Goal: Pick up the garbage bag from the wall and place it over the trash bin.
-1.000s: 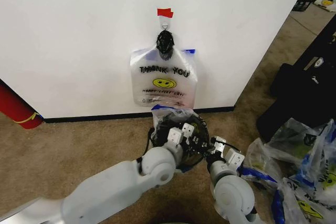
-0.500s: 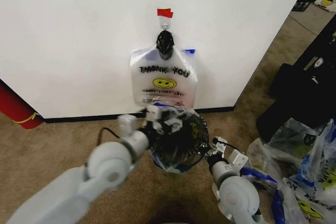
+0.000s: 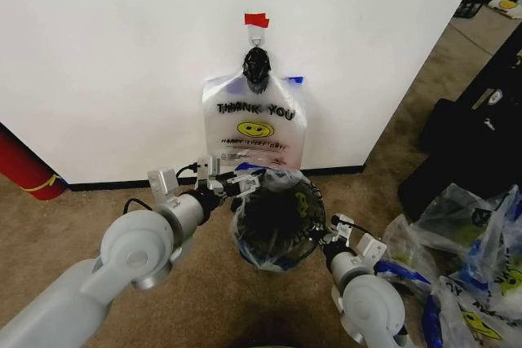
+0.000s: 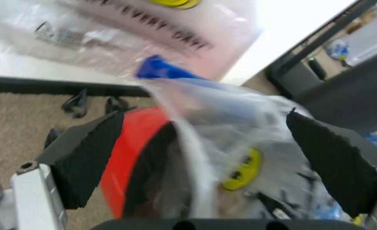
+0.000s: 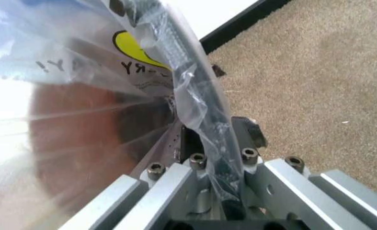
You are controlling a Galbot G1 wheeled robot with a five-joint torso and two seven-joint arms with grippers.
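Observation:
The garbage bag (image 3: 281,201), clear crinkly plastic with blue patches, lies draped over the round black trash bin (image 3: 276,230) on the carpet at the foot of the white wall (image 3: 122,55). My left gripper (image 3: 224,184) stands open at the bin's left rear rim. In the left wrist view its black fingers (image 4: 86,158) spread wide, with the garbage bag (image 4: 239,139) and the bin's red side (image 4: 127,158) between them. At the bin's right front rim my right gripper (image 3: 333,238) is shut on the bag's edge. The right wrist view shows a twisted strip of the garbage bag (image 5: 204,120) pinched in my right gripper (image 5: 217,148).
A flat clear "THANK YOU" bag (image 3: 254,124) hangs on the hook (image 3: 256,37) under red tape (image 3: 256,19). A big red cylinder (image 3: 24,170) leans at the far left. Heaped clear bags (image 3: 477,270) and black items (image 3: 469,132) crowd the right.
My left arm swung left off the top of the bin, and its gripper now sits at the bin's left rear rim. The right gripper has stayed where it was.

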